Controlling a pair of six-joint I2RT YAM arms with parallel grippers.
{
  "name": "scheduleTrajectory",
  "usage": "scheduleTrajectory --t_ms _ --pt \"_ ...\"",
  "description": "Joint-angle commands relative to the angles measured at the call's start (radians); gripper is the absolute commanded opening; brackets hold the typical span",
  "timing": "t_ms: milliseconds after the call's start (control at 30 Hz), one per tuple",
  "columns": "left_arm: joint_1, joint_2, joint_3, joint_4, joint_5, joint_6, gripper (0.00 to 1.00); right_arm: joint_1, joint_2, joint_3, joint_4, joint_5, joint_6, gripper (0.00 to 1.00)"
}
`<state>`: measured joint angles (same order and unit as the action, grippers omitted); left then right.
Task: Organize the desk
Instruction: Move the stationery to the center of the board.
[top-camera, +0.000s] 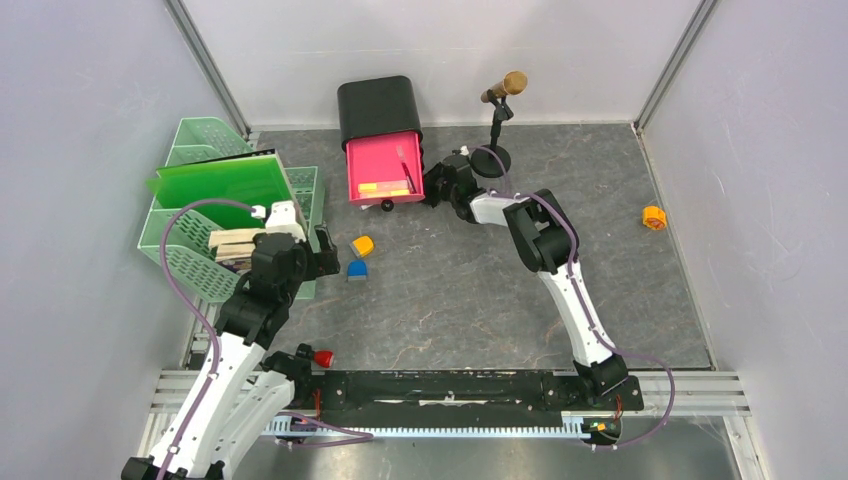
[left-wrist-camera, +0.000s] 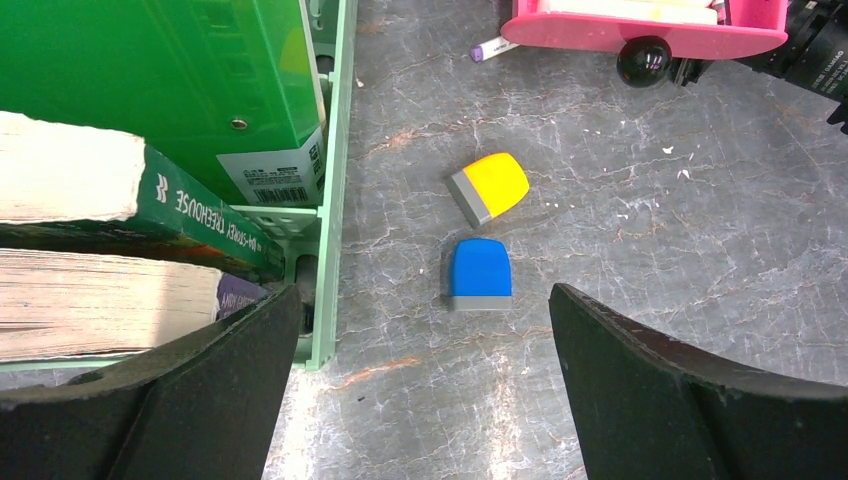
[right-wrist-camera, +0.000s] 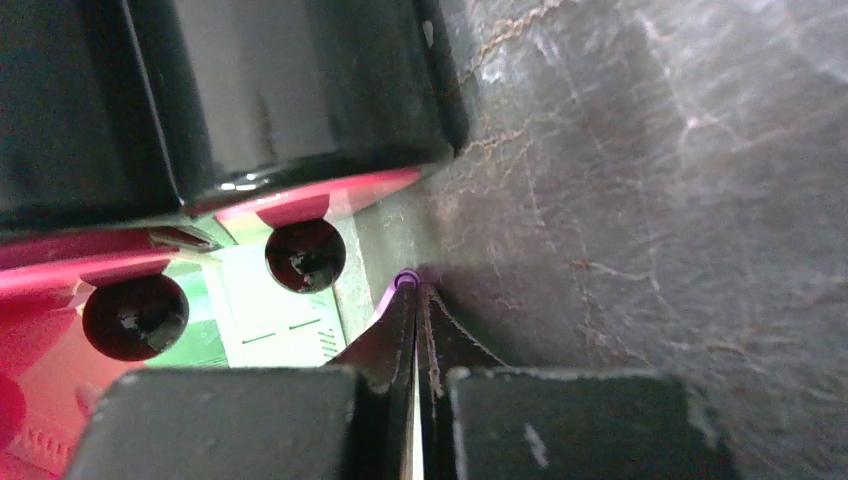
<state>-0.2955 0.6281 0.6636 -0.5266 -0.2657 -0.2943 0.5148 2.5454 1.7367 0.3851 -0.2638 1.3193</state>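
Pinching a purple item (right-wrist-camera: 405, 281), the right gripper (right-wrist-camera: 415, 300) is sitting beside the drawer box (top-camera: 378, 108) while the left gripper (left-wrist-camera: 420, 300) is hanging open.

The right fingers are pressing together with only the purple tip showing between them, just right of the pink drawer (top-camera: 383, 165), which is standing pulled out at the upper centre of the top view. The left fingers (left-wrist-camera: 230, 380) are spreading wide and gripping nothing, over the desk (top-camera: 450, 300) by the right edge of the tray (left-wrist-camera: 335, 200). In the left wrist view a blue block (left-wrist-camera: 480, 270) is lying between the fingertips, with a yellow block (left-wrist-camera: 492, 186) just above it, near but apart. The desk is filling the middle of the top view. Books (left-wrist-camera: 70, 185) and a green folder (top-camera: 220, 180) are sitting in the tray at the left.
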Motion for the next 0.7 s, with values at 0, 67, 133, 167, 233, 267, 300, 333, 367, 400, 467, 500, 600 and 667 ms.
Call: scheduleTrajectory --t_ms 0,67,133,167,233,267,300,333,367,400,467,500,600,667 --pt "0.005 -0.001 -0.011 0.02 -0.029 0.004 1.0 -0.006 0.051 0.035 -0.116 0.09 -0.032 0.0" --pt "0.006 0.0 -0.011 0.022 -0.032 0.007 1.0 -0.006 0.049 0.036 -0.119 0.109 -0.026 0.0" --pt "0.006 0.001 -0.011 0.021 -0.032 0.012 1.0 -0.006 0.055 0.051 -0.122 0.122 -0.022 0.0" --pt "0.006 0.001 -0.011 0.02 -0.033 0.013 1.0 -0.006 0.064 0.066 -0.13 0.123 -0.02 0.0" --pt "0.006 0.002 -0.014 0.019 -0.035 0.019 1.0 -0.006 0.082 0.1 -0.147 0.122 -0.019 0.0" --pt "0.006 0.002 -0.014 0.018 -0.036 0.022 1.0 -0.005 0.09 0.115 -0.156 0.12 -0.019 0.0" --pt "0.006 0.0 -0.015 0.015 -0.038 0.023 1.0 -0.005 0.097 0.128 -0.161 0.121 -0.021 0.0" --pt "0.006 0.0 -0.016 0.015 -0.041 0.023 1.0 -0.004 0.103 0.142 -0.171 0.122 -0.024 0.0" --pt "0.006 -0.002 -0.018 0.017 -0.041 0.023 1.0 -0.003 0.111 0.158 -0.186 0.122 -0.027 0.0" --pt "0.006 -0.002 -0.021 0.019 -0.04 0.023 1.0 -0.001 0.12 0.17 -0.201 0.123 -0.031 0.0" --pt "0.006 0.0 -0.025 0.023 -0.04 0.024 1.0 0.006 0.129 0.186 -0.213 0.119 -0.036 0.0" --pt "0.006 0.003 -0.025 0.025 -0.04 0.024 1.0 0.009 0.133 0.188 -0.214 0.109 -0.04 0.0" --pt "0.005 0.007 -0.024 0.025 -0.04 0.024 1.0 0.017 0.126 0.175 -0.233 0.086 -0.06 0.0" --pt "0.005 0.007 -0.027 0.026 -0.041 0.026 1.0 0.023 0.108 0.144 -0.232 0.077 -0.081 0.0"
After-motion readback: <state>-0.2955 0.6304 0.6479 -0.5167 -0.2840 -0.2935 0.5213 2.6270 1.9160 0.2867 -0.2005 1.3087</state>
